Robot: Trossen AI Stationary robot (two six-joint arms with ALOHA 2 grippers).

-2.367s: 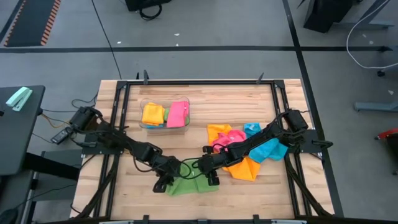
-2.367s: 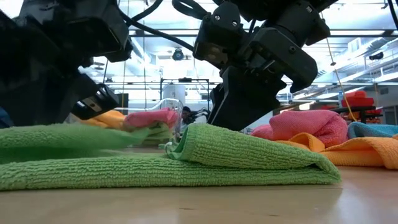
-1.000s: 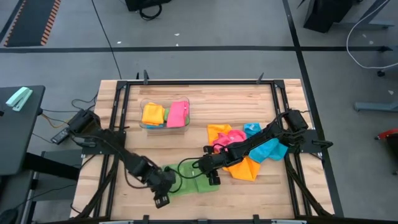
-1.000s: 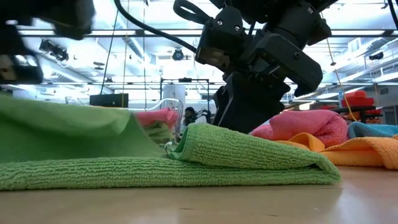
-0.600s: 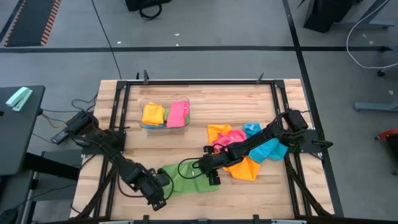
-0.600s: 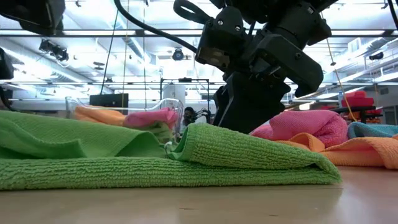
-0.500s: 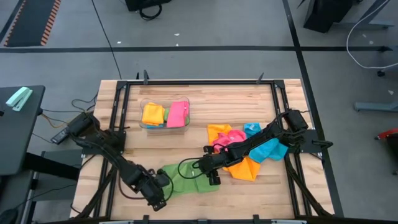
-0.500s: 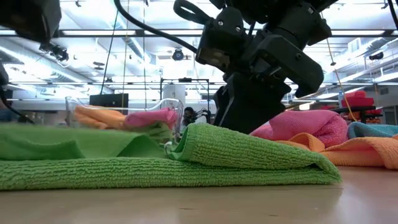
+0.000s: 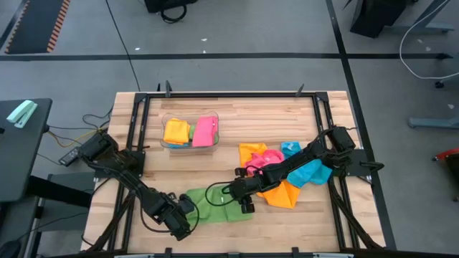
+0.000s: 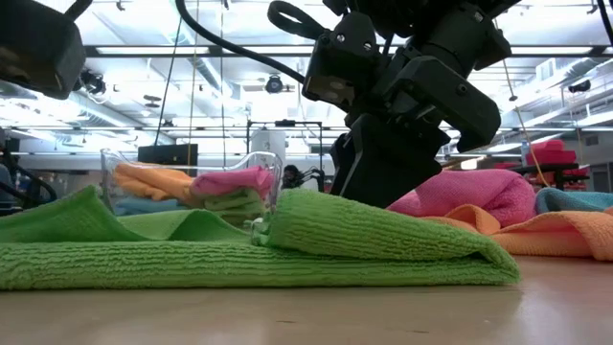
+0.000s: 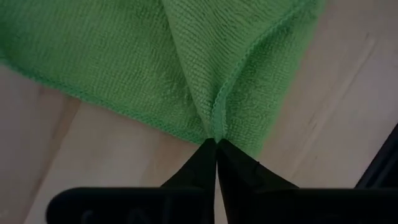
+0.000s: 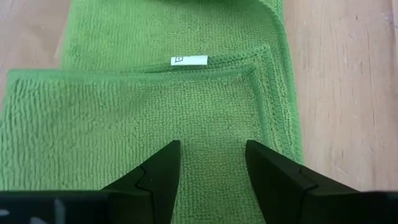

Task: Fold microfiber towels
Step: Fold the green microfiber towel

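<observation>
Green towel: the green towel [image 9: 219, 204] lies on the desk [image 9: 237, 125] at about 6 o'clock from the desk's middle, its long axis running 9 to 3 o'clock.
Left gripper: the left gripper [image 9: 179, 223] sits at the towel's 9 o'clock end, jaws pinched tight on the hem, as the left wrist view shows, with cloth bunched at the tips [image 11: 216, 146].
Right gripper: the right gripper [image 9: 242, 201] holds over the 3 o'clock end, jaws parted, fingers [image 12: 155, 171] straddling the folded layer and gripping nothing.
Fold state: the right wrist view shows a doubled flap with a small white label [image 12: 189, 60] beyond its edge; the low view shows the flap [image 10: 383, 235] raised on the 3 o'clock side.
Key relation: the held corner is at 9 o'clock, the right gripper at 3 o'clock, so the next fold probably carries cloth from 9 toward 3 along the long axis.
Nearer arm: the left, already holding the corner.
Other towels: a loose pile [image 9: 287, 172] of orange, pink and blue lies at 3 o'clock; folded ones sit in the clear bin [image 9: 190, 132] at 11 o'clock.
</observation>
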